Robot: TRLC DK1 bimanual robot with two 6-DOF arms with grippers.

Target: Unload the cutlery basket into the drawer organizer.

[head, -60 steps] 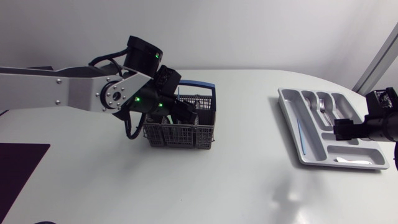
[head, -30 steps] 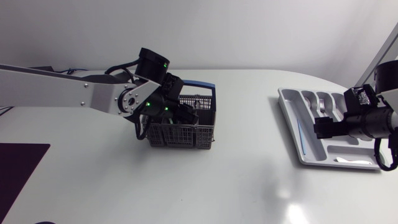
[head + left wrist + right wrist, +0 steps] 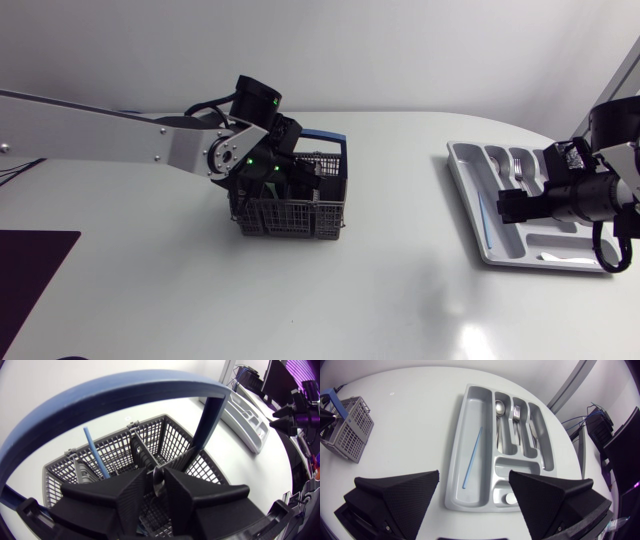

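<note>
A grey cutlery basket with a blue handle stands left of the table's middle. My left gripper is down inside it. In the left wrist view its fingers press from both sides on the rounded end of a metal cutlery handle. A blue stick stands in another cell of the basket. The grey drawer organizer lies at the right. It holds a blue stick, a spoon, a fork and a knife. My right gripper hovers open over the organizer.
A small white piece lies in the organizer's short end compartment. White table surface stretches between the basket and the organizer. A dark mat covers the front left corner.
My left gripper has moved right and down into the basket, and its fingers have closed on the handle. My right arm has shifted left over the organizer.
</note>
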